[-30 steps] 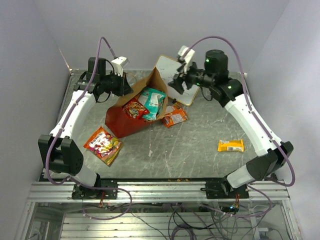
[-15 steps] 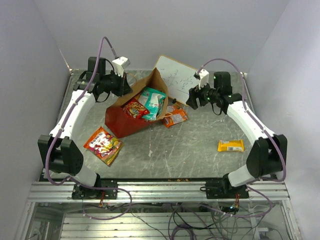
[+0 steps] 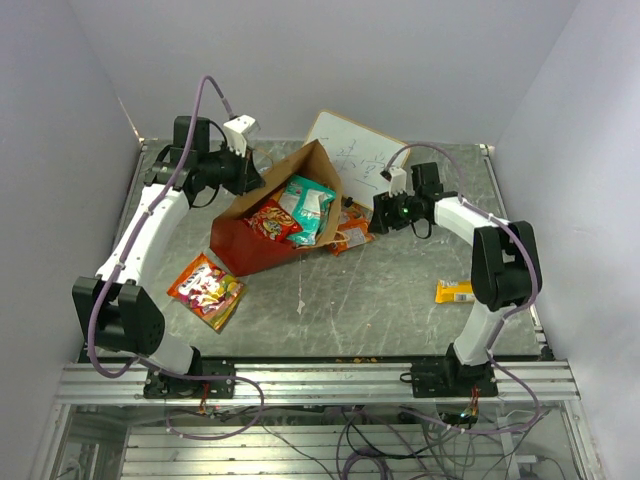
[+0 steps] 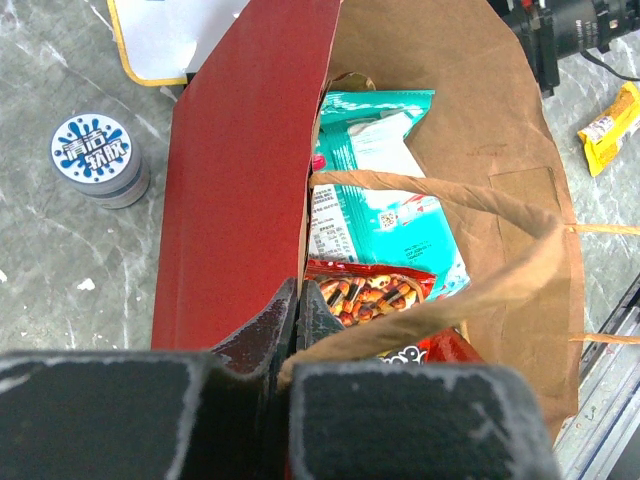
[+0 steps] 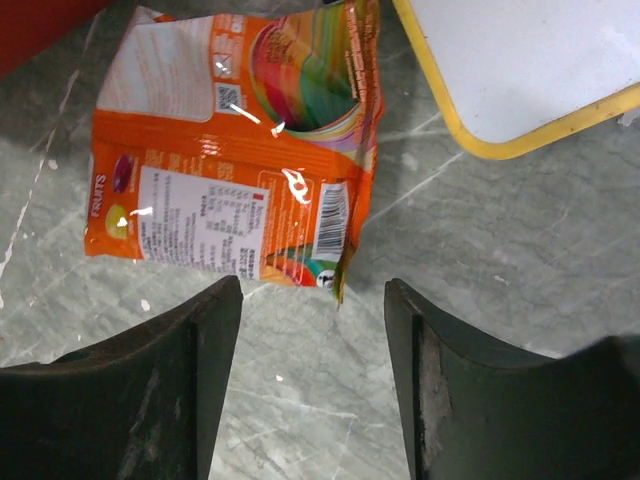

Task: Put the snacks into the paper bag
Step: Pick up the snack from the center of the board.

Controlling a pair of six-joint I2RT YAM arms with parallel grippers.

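Right hand (image 3: 385, 214) has dropped from up over the white board (image 3: 350, 155) to low on the surface (image 3: 380, 300), right beside the orange packet (image 3: 350, 236). Its jaws are narrower than a second ago but apart, holding nothing. In the wrist view the packet's bottom corner sits just ahead of the gap. Reads as lining up the next pick, grasp not made yet.

Left hand (image 4: 298, 315) unchanged: clamped shut on the paper bag (image 3: 238, 240) rim, propping the mouth open.

Bag lies tipped at left-centre, red outside, kraft inside, mouth facing the right arm, orange packet just outside it. Teal packet (image 3: 305, 203) and red packet (image 3: 270, 218) are already in.

Not in yet:
- orange packet, flat and crinkly, back label up
- multicolour packet (image 3: 207, 290), near left
- yellow bar (image 3: 452, 291), near right, partly behind the right arm
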